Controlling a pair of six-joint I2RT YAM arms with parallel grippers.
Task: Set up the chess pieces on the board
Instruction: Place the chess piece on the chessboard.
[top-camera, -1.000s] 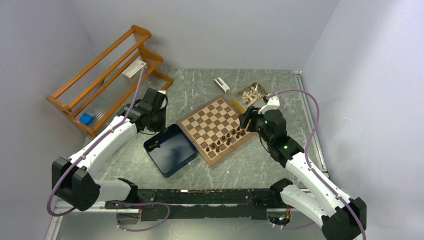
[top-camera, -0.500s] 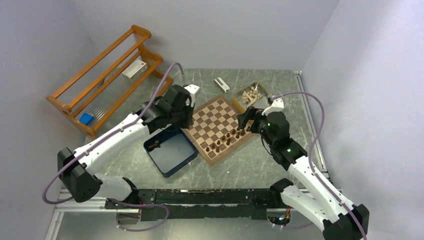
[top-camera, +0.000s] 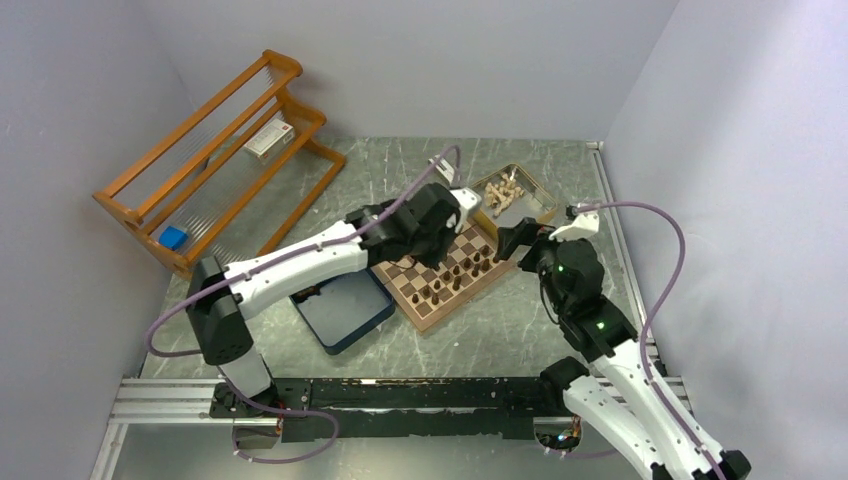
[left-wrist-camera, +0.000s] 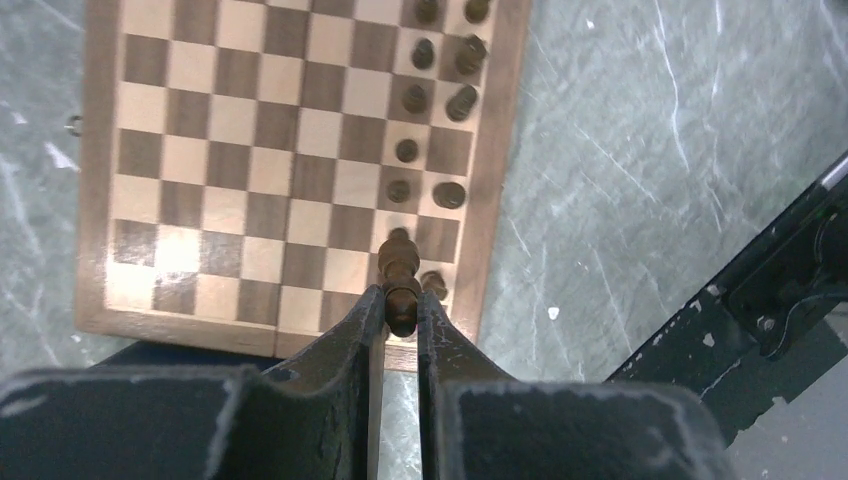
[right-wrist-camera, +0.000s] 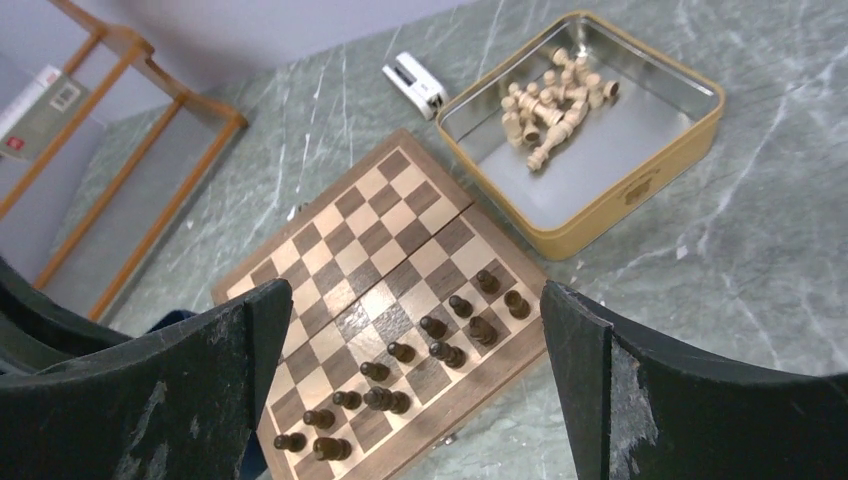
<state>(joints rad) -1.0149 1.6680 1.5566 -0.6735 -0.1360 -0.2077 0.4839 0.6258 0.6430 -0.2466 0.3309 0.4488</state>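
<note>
Clamped left jaws hold a dark piece (left-wrist-camera: 401, 280), right jaws gape; yellow tin (right-wrist-camera: 640, 195) holds pale pieces (right-wrist-camera: 545, 110).

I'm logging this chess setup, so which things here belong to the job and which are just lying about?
Job:
- board
- dark pieces standing on it
- held piece in the left gripper
- blue box, probably their supply
- tin of pale pieces

Lying about:
- white gadget
- wooden rack
- blue block on the rack
</note>
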